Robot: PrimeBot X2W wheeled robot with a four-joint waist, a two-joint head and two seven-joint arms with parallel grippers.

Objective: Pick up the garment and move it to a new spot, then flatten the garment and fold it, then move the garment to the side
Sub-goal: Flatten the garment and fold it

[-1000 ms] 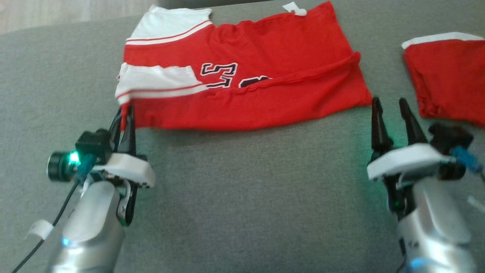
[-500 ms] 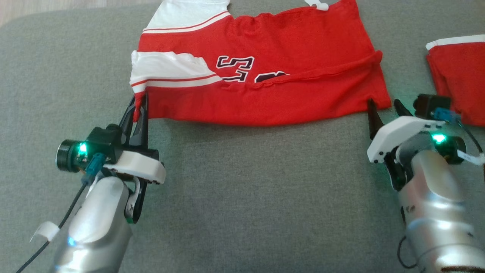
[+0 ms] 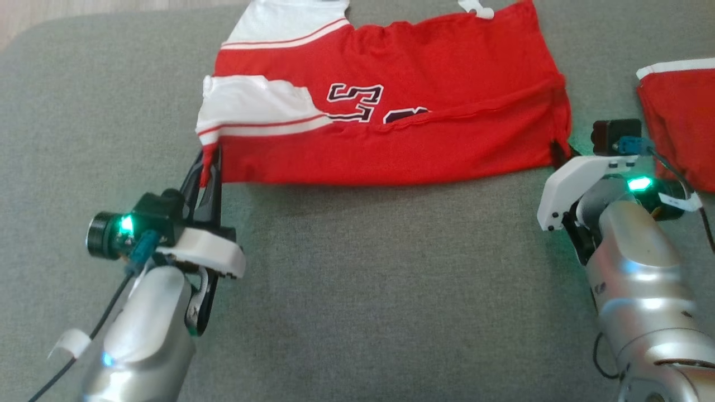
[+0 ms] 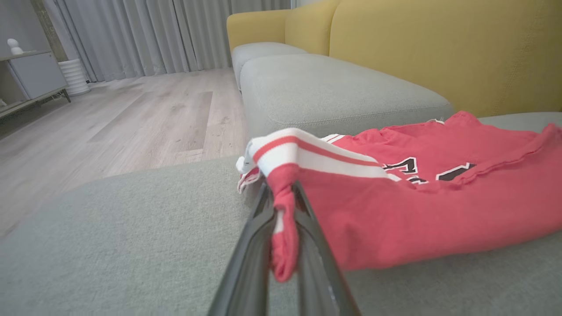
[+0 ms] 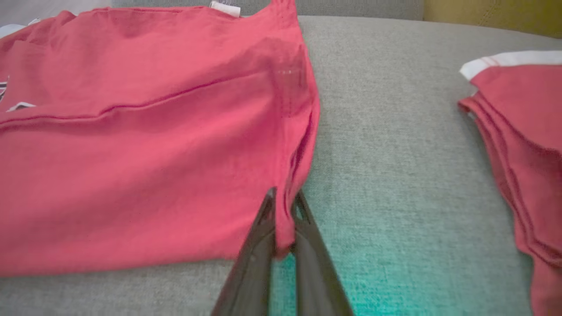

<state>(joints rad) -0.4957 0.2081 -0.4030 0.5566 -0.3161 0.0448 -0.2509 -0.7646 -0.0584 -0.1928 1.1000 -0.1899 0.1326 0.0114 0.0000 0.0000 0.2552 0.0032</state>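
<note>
The left gripper (image 4: 281,195) has its two fingers pressed nearly together on a bunched bit of the garment (image 3: 391,111), at its near left corner, just under the white striped sleeve (image 3: 251,109). The right gripper (image 5: 285,206) pinches the near right corner in the same way, with a thin fold of red cloth between its closed fingers.

The garment (a red jersey with dark numbers) lies folded over on the grey cushion (image 3: 363,290), close to the far edge. A second red piece (image 3: 678,123) lies at the right edge, apart from it.

The head view shows both arms together, one at each near corner. The left wrist view shows a yellow sofa back (image 4: 439,44), a wooden floor (image 4: 131,114) and curtains (image 4: 153,35) beyond the cushion. The right wrist view shows a white label (image 5: 225,8) at the garment's far edge.
</note>
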